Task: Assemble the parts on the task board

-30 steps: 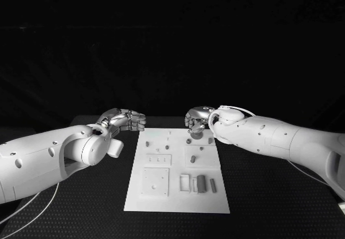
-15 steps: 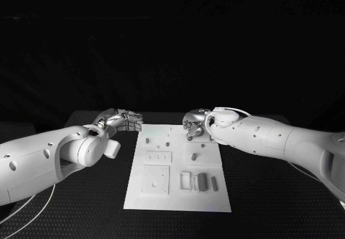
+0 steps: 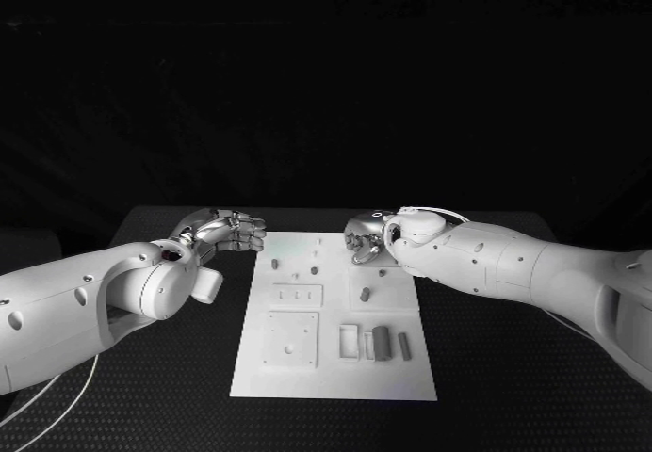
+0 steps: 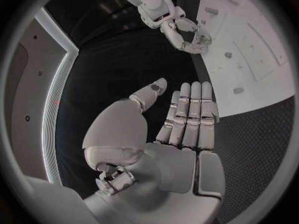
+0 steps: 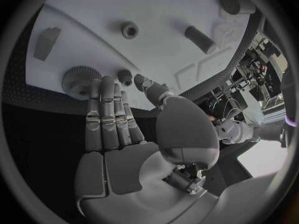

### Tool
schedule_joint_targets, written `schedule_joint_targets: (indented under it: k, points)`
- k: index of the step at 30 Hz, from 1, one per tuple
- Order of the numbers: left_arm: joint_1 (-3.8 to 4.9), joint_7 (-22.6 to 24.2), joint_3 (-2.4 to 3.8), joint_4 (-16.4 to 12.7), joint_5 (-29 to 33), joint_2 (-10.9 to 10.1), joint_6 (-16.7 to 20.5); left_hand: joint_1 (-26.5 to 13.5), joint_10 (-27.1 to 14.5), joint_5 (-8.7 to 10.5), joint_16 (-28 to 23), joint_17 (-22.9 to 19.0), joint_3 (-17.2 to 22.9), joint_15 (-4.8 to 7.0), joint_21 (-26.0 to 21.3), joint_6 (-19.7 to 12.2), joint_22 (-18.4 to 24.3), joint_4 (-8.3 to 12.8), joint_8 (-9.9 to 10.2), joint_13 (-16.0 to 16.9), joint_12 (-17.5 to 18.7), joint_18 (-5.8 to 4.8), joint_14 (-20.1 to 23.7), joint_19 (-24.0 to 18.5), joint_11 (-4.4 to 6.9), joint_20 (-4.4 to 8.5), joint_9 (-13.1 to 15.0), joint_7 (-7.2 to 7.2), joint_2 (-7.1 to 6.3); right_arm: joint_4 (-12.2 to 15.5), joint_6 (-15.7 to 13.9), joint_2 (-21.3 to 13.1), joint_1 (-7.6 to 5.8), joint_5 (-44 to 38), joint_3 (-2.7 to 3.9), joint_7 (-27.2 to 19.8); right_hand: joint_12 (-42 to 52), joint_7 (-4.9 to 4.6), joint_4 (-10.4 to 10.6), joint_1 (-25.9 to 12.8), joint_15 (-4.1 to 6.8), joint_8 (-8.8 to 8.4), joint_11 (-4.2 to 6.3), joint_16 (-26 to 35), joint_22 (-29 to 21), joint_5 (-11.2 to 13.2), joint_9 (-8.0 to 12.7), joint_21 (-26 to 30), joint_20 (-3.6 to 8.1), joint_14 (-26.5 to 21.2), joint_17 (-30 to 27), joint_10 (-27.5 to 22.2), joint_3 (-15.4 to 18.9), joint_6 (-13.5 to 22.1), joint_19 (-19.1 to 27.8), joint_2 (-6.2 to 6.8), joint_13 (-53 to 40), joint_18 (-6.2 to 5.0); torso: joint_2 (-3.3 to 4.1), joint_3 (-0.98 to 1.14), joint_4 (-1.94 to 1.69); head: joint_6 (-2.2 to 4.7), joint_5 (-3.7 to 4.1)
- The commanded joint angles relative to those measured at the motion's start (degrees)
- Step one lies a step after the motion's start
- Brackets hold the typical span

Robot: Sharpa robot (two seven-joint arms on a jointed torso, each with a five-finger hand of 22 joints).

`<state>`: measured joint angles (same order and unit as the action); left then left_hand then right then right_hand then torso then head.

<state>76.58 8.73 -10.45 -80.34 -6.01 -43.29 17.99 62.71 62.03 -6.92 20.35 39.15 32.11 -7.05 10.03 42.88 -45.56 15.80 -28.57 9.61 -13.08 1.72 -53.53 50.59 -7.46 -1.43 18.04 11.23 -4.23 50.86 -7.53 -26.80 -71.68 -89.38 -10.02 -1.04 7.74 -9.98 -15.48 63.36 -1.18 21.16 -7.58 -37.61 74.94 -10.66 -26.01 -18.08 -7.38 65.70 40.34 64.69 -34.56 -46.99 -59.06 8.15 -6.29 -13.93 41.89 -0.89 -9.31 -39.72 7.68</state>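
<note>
A black, finely textured tabletop under a dark backdrop carries the white rectangular board at its middle. The left robot hand hovers just beyond the board's far-left corner, its silver fingers straight and pressed side by side, thumb apart, holding nothing. The right robot hand hangs over the board's far edge, its fingers likewise extended together above a knurled round part, palm empty. Small grey parts dot the board: a short cylinder at centre, a darker rounded bar and thin slabs near the right. Both arms are smooth white shells.
</note>
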Motion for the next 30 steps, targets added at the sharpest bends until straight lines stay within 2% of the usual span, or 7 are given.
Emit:
schedule_joint_targets:
  k: [1,7,14,19,30]
  points:
    - [0.11,0.7,0.06,0.0,-0.2,0.1,-0.9,-0.3,-0.1,0.26,-0.3,0.1,-0.3,-0.03,-0.2,0.2,0.0,-0.1,0.2,0.1,0.3,0.58,-0.1,0.3,-0.26,0.07,-0.1,0.15,-0.31,0.2,1.0,-0.2,-0.01,-2.0,-0.01,1.0,-0.2,0.0,0.1,0.3,-0.06,-0.08,0.09,-0.3,1.5,-0.2,-0.1,-0.2,0.1,-0.1,0.1,0.0,-0.1,-0.4,0.2,0.41,-0.1,-1.07,0.53,0.05,-0.04,-0.05,0.15]
    - [0.11,0.7,0.06,0.0,-0.2,0.1,-1.0,-0.4,-0.1,0.26,-0.3,0.1,-0.3,-0.02,-0.3,0.1,0.0,-0.1,0.3,0.1,0.3,0.57,-0.1,0.3,-0.3,0.07,-0.1,0.18,-0.33,-0.2,1.5,-0.3,-0.01,-1.7,-0.01,0.7,-0.2,0.02,0.1,0.3,-0.04,-0.1,0.12,-0.4,1.4,-0.2,-0.2,-0.3,0.11,-0.1,0.2,0.0,-0.1,-0.6,0.2,0.26,-0.2,-1.07,0.84,-0.01,-0.16,-0.06,0.37]
    - [0.11,0.6,0.05,0.1,-0.2,0.1,-1.1,-0.4,-0.2,0.26,-0.4,0.2,-0.3,-0.01,-0.3,0.1,0.0,-0.2,0.3,0.1,0.4,0.58,-0.2,0.3,-0.32,0.09,-0.1,0.19,-0.3,0.2,1.7,-0.3,0.18,-2.0,-0.01,0.6,0.0,0.17,-0.4,0.8,0.16,-0.08,0.32,-0.9,1.5,-0.2,-0.4,-0.8,0.27,0.1,0.5,0.5,-0.2,-1.1,-0.1,-0.13,-0.6,-1.07,1.13,-0.04,-0.29,-0.05,0.19]
    - [0.11,0.4,0.04,0.1,-0.2,0.0,-1.2,-0.4,-0.2,0.26,-0.4,0.2,-0.3,-0.01,-0.3,0.1,0.0,-0.2,0.3,0.1,0.4,0.58,-0.2,0.3,-0.33,0.09,-0.1,0.19,-0.3,0.7,2.0,-0.7,0.23,-3.0,-0.01,0.7,0.3,0.42,-1.0,2.1,0.53,-0.24,0.69,-3.5,1.5,-0.2,-1.0,-2.8,0.7,0.2,2.0,1.1,0.1,-2.0,-0.5,-0.54,-2.1,-1.07,1.41,-0.06,-0.27,-0.04,0.14]
    - [0.11,0.4,0.02,0.1,-0.2,-0.2,-1.3,-0.4,-0.3,0.35,-0.5,0.3,-0.3,0.0,-0.4,0.1,0.0,-0.2,0.4,0.2,0.5,0.58,-0.2,0.4,-0.37,0.1,-0.1,0.18,-0.36,2.4,1.8,-1.6,0.45,-4.5,-0.02,1.2,0.7,0.56,-0.9,2.4,0.78,-0.4,0.97,-4.9,1.5,-0.2,-1.6,-4.3,0.87,0.0,2.6,1.6,0.4,-2.6,-0.4,-0.03,-3.5,-1.07,1.87,-0.08,-0.33,0.24,0.34]
